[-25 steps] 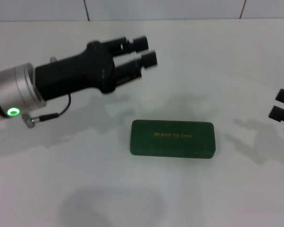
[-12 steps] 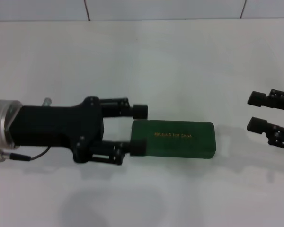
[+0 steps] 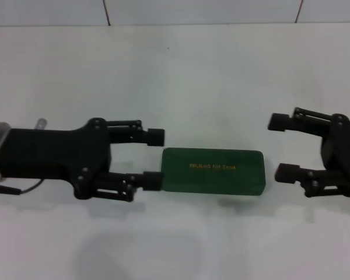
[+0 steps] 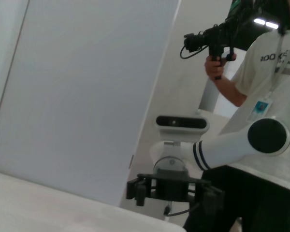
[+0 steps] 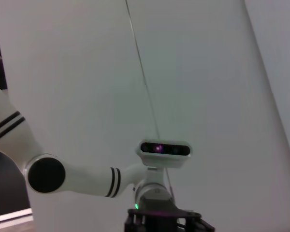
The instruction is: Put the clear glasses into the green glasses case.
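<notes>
While one green case (image 3: 213, 171) lies shut, long axis left-right on surface (image 3: 221, 76), left gripper (image 3: 154, 158) and right gripper (image 3: 280, 147) flank its ends, both spread wide.

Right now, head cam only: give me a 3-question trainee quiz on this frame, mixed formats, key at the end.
1. True or false: the green glasses case is shut, lid down.
2. Where does the left gripper sit relative to the case? A) at its left end, fingers open B) on top of the lid C) far behind it
3. Fill in: the right gripper is open, apart from the case's ____ end.

Key: 1 true. 2 A. 3 right. The clear glasses are not visible on the white table.
</notes>
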`<state>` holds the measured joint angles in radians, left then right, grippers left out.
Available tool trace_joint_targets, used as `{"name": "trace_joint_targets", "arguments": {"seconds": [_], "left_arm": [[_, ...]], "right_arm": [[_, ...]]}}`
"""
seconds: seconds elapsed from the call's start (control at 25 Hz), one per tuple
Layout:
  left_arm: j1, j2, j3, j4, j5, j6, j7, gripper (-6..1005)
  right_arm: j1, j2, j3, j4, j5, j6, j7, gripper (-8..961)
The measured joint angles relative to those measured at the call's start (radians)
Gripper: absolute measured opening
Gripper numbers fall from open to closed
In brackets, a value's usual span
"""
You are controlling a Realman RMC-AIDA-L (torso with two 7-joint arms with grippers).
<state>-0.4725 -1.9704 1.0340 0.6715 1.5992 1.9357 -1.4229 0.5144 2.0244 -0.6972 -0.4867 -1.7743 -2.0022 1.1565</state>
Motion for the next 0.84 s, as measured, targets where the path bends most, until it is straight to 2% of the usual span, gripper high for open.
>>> {"name": "trace_joint_targets", "arguments": {"seconds": [0.08, 0.44, 0.68, 0.84], "left_arm": [[0.002, 0.006, -0.015, 0.005, 0.008, 0.0, 0.001, 783], [0.004, 0.023, -0.04, 0.013, 0.021, 0.0, 0.001, 783], [0.009, 0.023, -0.061, 0.025, 0.022, 0.0, -0.004, 783], [0.009, 0.014, -0.087, 0.025, 0.026, -0.006, 0.0, 783]], "right_arm": [[0.021, 0.0, -0.005, 0.017, 0.0, 0.005, 0.0, 843], [0.071, 0.004, -0.026, 0.043, 0.009, 0.025, -0.005, 862], [0.09, 0.004, -0.031, 0.056, 0.011, 0.051, -0.011, 861], [0.1, 0.003, -0.046, 0.071, 0.012, 0.079, -0.015, 864]]}}
